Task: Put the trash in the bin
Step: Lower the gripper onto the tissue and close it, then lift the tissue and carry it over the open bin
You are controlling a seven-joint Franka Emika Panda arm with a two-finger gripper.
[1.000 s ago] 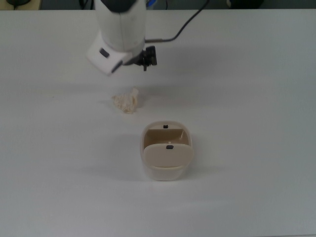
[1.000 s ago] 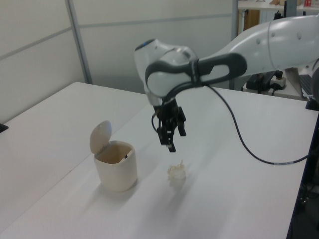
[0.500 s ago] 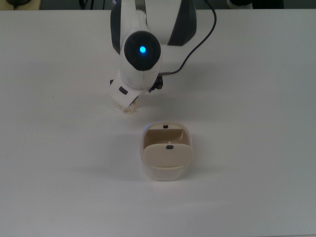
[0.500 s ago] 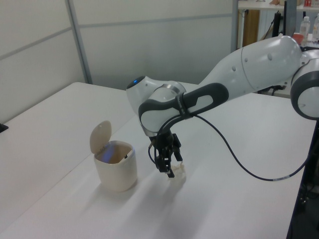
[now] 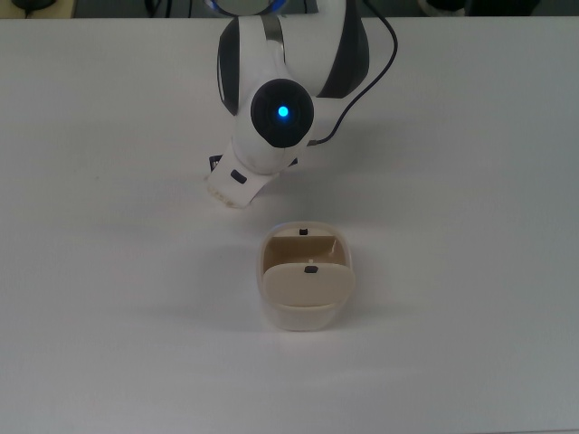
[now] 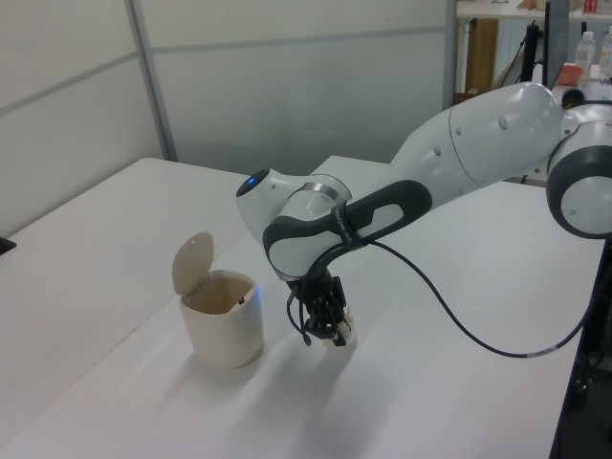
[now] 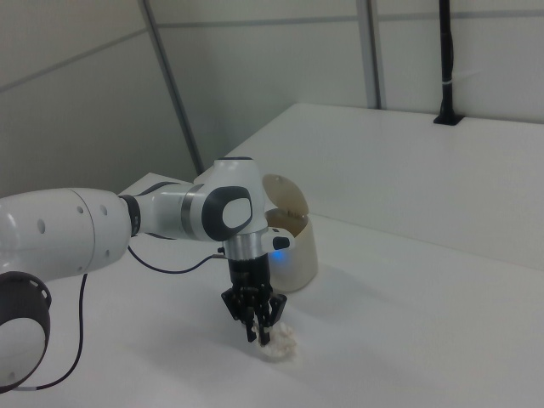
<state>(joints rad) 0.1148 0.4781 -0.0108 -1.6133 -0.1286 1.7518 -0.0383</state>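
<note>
While the bin sits lid-up on the counter, the gripper is down just beside it, fingers astride the trash; grip state unclear.

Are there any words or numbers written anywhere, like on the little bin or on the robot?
None can be read.
The bin: no words, only two small dark marks, not letters.
The robot arm: no label or number shows; only a blue light glows on it.
The trash: plain crumpled paper, no print visible.
The table: bare white, no writing.
</note>
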